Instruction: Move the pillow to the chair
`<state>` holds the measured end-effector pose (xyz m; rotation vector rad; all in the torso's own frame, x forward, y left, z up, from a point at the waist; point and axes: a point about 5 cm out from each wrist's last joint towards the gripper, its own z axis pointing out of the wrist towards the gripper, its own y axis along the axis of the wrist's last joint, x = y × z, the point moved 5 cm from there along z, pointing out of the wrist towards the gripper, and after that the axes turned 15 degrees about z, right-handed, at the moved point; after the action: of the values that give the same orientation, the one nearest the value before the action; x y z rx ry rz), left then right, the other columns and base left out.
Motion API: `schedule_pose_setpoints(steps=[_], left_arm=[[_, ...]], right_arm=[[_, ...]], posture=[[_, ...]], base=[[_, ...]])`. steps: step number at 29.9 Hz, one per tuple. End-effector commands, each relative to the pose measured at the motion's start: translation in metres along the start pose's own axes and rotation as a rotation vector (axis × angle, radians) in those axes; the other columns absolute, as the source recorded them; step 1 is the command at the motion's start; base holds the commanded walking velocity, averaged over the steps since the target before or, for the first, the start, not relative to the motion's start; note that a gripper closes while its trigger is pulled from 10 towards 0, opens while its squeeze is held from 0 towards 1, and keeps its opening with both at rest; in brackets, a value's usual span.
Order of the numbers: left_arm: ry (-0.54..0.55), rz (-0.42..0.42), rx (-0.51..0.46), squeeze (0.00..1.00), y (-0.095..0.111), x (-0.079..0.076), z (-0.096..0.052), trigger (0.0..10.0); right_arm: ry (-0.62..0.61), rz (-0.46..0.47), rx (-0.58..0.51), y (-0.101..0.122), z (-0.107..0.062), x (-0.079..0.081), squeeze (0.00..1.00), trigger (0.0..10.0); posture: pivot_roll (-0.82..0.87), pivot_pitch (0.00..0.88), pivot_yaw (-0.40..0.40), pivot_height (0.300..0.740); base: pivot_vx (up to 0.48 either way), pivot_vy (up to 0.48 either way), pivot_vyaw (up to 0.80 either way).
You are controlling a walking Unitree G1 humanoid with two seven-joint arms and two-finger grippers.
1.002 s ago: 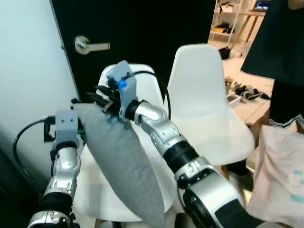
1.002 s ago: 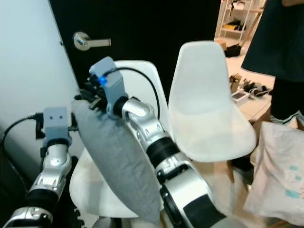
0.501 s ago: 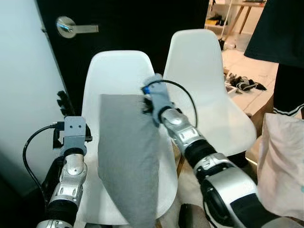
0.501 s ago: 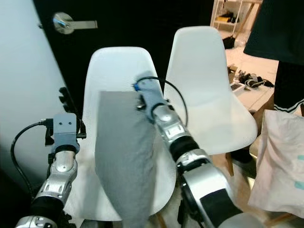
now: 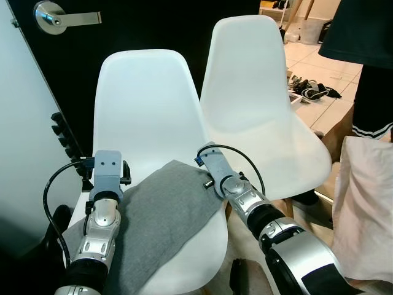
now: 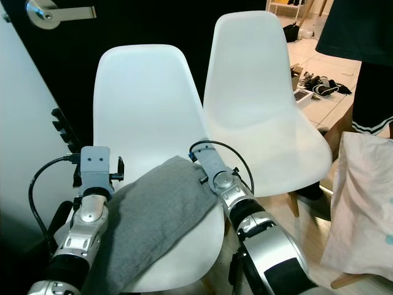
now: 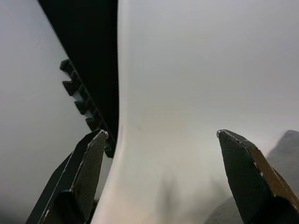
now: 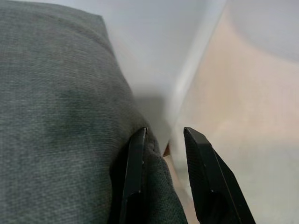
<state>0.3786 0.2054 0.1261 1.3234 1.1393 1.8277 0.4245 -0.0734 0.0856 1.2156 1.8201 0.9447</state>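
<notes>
pillow down flat on the left chair

my right gripper (image 8: 161, 179) sits slightly parted, one finger against the grey pillow (image 5: 156, 218) edge; whether it grips is hidden. my left gripper (image 7: 161, 175) gapes wide, holding nothing. half a second ago the pillow hung upright; now it lies across the white chair (image 5: 144, 104) seat.

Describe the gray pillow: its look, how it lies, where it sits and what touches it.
The pillow is plain gray woven fabric, flat and rectangular, soft and slightly rumpled. It lies slanted across the seat of the nearer white chair, one corner toward the backrest, its lower end running past the seat's front edge toward the robot. The right gripper is at its right edge, one of its fingers pressed against the cloth, the fingers a little apart. The left gripper is open at its left side, holding nothing.
</notes>
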Motion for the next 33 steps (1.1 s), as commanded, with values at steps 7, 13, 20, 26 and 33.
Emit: schedule_pose_setpoints(steps=[7,13,20,26,33], left_arm=[[-0.107,-0.114,0.04,0.0,-0.005,-0.02,-0.006,10.0],[-0.257,-0.231,0.081,0.0,-0.006,-0.051,-0.016,10.0],[-0.327,-0.247,0.095,0.0,-0.008,-0.065,-0.024,10.0],[-0.319,-0.242,0.115,0.0,-0.015,-0.062,-0.024,10.0],[-0.24,-0.16,0.139,0.0,-0.025,-0.039,-0.013,10.0]], right_arm=[[0.167,0.282,-0.041,0.007,-0.002,0.052,0.33,10.0],[0.204,0.346,-0.108,0.021,-0.004,0.063,1.0,10.0],[0.143,0.335,-0.166,0.029,-0.004,0.049,1.0,10.0],[0.203,0.394,-0.244,0.032,-0.007,0.014,0.96,10.0],[0.12,0.561,-0.228,0.009,-0.008,-0.024,0.0,10.0]], posture=[[-0.02,0.065,0.002,0.49],[-0.02,0.062,0.001,0.49],[-0.03,0.062,-0.001,0.49],[-0.03,0.06,-0.001,0.49],[-0.05,0.05,0.005,0.515]], base=[[0.0,0.0,0.0],[0.0,0.0,0.0],[0.0,0.0,0.0],[0.0,0.0,0.0],[0.0,0.0,0.0]])
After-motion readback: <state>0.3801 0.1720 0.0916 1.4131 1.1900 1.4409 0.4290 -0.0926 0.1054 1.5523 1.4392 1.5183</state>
